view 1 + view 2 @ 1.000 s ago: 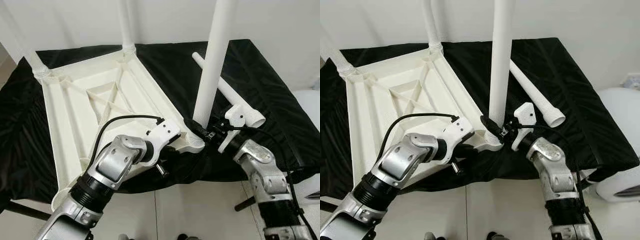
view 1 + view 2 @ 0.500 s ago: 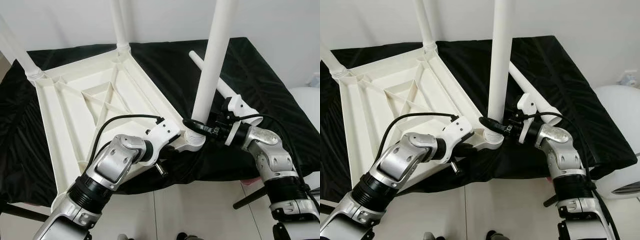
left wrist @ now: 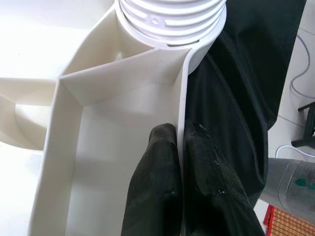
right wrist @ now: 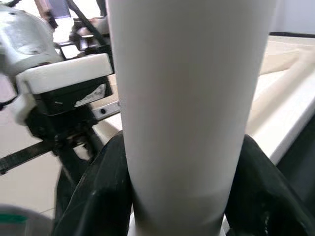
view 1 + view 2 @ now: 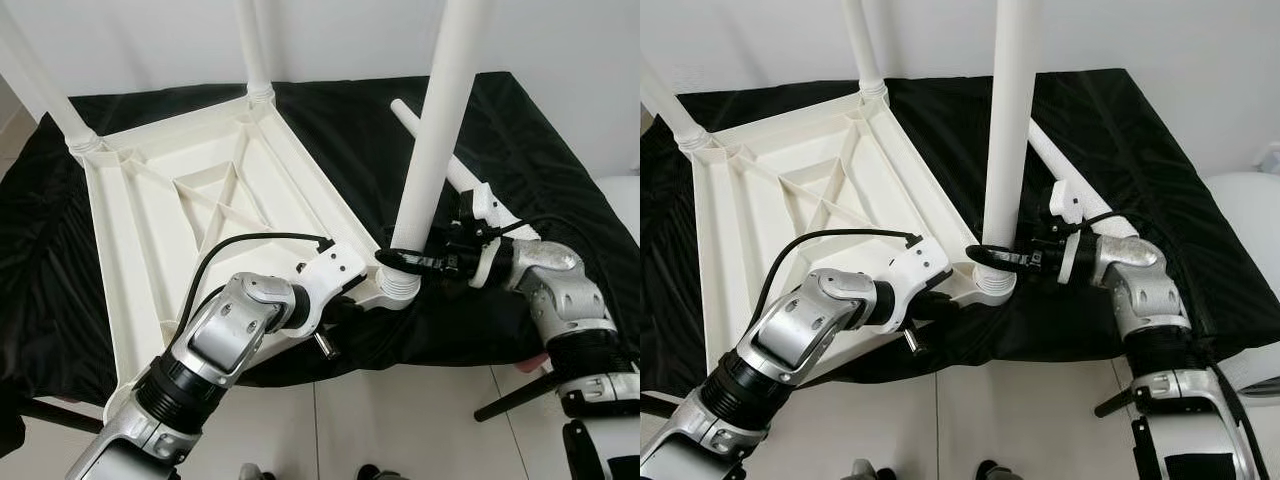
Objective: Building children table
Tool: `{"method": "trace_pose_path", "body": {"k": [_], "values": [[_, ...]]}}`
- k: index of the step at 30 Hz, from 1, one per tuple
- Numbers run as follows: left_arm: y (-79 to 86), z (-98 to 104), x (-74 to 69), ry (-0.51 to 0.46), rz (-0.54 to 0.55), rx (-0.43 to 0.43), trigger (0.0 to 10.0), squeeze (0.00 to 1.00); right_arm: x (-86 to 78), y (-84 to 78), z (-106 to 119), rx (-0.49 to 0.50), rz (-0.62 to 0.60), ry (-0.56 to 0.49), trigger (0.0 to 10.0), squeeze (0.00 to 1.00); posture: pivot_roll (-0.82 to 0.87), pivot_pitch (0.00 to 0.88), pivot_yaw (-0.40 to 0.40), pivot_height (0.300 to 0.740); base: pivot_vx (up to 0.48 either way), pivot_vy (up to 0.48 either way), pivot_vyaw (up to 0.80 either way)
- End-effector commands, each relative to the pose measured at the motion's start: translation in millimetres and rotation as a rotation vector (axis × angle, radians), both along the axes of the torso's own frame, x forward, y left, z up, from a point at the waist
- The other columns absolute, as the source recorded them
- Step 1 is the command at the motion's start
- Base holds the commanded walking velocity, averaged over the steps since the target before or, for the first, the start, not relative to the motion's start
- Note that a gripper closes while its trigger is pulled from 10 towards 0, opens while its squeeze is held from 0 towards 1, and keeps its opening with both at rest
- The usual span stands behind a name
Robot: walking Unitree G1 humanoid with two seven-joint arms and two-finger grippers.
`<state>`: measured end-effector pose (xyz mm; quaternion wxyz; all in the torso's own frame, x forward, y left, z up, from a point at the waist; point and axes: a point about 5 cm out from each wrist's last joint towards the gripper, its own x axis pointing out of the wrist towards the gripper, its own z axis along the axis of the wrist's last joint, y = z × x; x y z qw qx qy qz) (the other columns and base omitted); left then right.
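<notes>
The white children's table top lies upside down on a black cloth. Two white legs stand in its far corners. A third leg stands upright in the near right corner socket. My right gripper is shut around the base of this leg; its fingers wrap the white tube. My left gripper is shut on the table's rim, just beside the threaded socket. A loose leg lies on the cloth behind the right gripper.
The cloth-covered surface ends close to the socket, with tiled floor below its front edge. A white rounded object stands at the right. A black bar slants over the floor by my right arm.
My right forearm has swung out to the right and now reaches the leg from the side, still gripping its base. The left gripper has kept its hold on the rim. The camera shifted slightly.
</notes>
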<state>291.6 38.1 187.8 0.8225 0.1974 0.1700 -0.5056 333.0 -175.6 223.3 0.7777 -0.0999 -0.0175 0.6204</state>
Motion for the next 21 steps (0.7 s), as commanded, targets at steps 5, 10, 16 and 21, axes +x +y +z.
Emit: {"method": "trace_pose_path", "body": {"k": [5, 10, 16, 21], "values": [[18.5, -0.6, 10.9, -0.021, 0.131, 0.032, 10.0, 0.00, -12.0, 15.9, 1.4, 0.060, 0.280, 0.068, 10.0, 0.00, 0.01, 0.193, 0.080, 0.740, 0.000, 0.000, 0.00], [19.9, -0.3, 10.0, -0.016, 0.134, 0.034, 10.0, 0.00, -10.8, 8.8, 28.7, 0.161, 0.297, -0.001, 10.0, 0.00, 0.02, 0.203, 0.093, 0.740, 0.000, 0.000, 0.00], [20.8, -0.8, 9.0, -0.010, 0.132, 0.039, 10.0, 0.00, -17.4, 8.2, 38.9, 0.181, 0.347, -0.038, 10.0, 0.00, 0.01, 0.210, 0.096, 0.740, 0.000, 0.000, 0.00], [21.2, -0.8, 8.9, -0.008, 0.134, 0.039, 10.0, 0.00, -21.1, 11.1, 41.6, 0.170, 0.370, -0.053, 10.0, 0.00, 0.01, 0.213, 0.099, 0.740, 0.000, 0.000, 0.00]]}}
